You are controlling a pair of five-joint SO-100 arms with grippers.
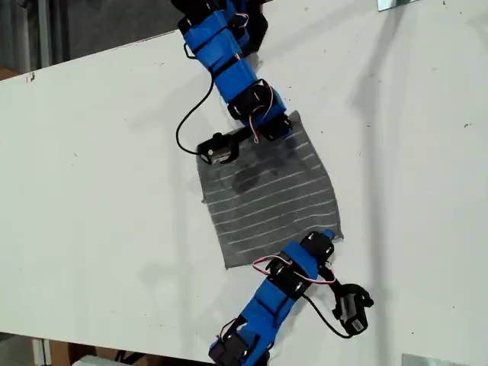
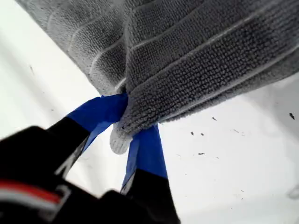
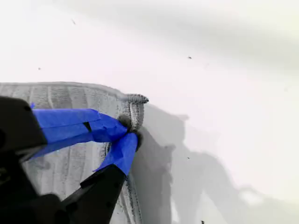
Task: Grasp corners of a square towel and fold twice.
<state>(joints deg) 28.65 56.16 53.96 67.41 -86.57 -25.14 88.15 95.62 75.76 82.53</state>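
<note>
The square towel [image 1: 267, 194], dark grey with thin white stripes, lies spread on the white table [image 1: 99, 191]. In the exterior view, one blue arm reaches from the top onto the towel's far right corner [image 1: 293, 120]. Another arm comes from the bottom onto the near right corner [image 1: 329, 235]. The wrist views do not show which arm is which. My first gripper [image 2: 126, 123] is shut on a corner [image 2: 120, 140] of the towel [image 2: 196, 51], with cloth raised off the table. My second gripper [image 3: 128, 133] is shut on a bunched corner [image 3: 134, 108] of the towel [image 3: 60, 98].
In the exterior view, black cables loop from both arms over the table, one [image 1: 187, 126] left of the towel and one [image 1: 324, 320] at the lower right. Table edges run along the exterior view's top left and bottom.
</note>
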